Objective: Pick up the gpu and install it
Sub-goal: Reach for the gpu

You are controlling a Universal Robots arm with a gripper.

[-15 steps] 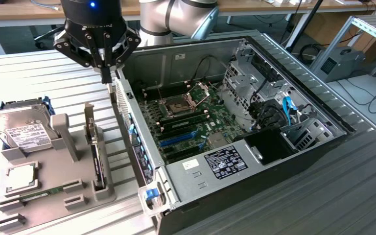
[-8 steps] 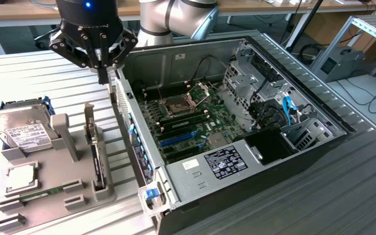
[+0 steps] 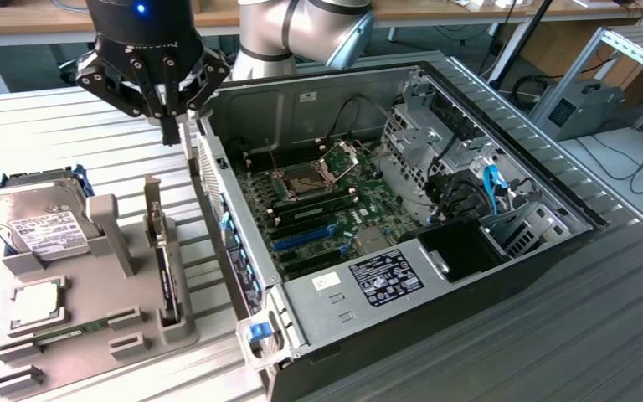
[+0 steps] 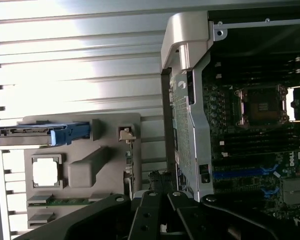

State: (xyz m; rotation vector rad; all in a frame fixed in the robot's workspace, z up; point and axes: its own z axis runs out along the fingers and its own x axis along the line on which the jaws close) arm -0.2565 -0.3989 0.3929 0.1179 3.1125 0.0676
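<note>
The gpu (image 3: pixel 162 255) stands on edge in a slot of the grey holder (image 3: pixel 87 335) at the exterior view's left, its silver bracket end pointing away from the table's front. In the wrist view the gpu (image 4: pixel 129 159) is seen edge-on, with its bracket tip beside the hard drive's end. My gripper (image 3: pixel 171 127) hangs above the ribbed table, beyond the gpu's far end and just outside the case's rear wall. Its fingers are shut together with nothing between them. The black gripper (image 4: pixel 157 202) linkages also show in the wrist view.
The open PC case (image 3: pixel 489 151) lies on its side with the motherboard (image 3: pixel 333 201) and blue slots (image 3: pixel 305 237) exposed. The holder also carries a hard drive (image 3: pixel 31 219), a CPU (image 3: pixel 33 303) and a RAM stick (image 3: pixel 70 329). A metal frame (image 3: pixel 623 59) stands at the far right.
</note>
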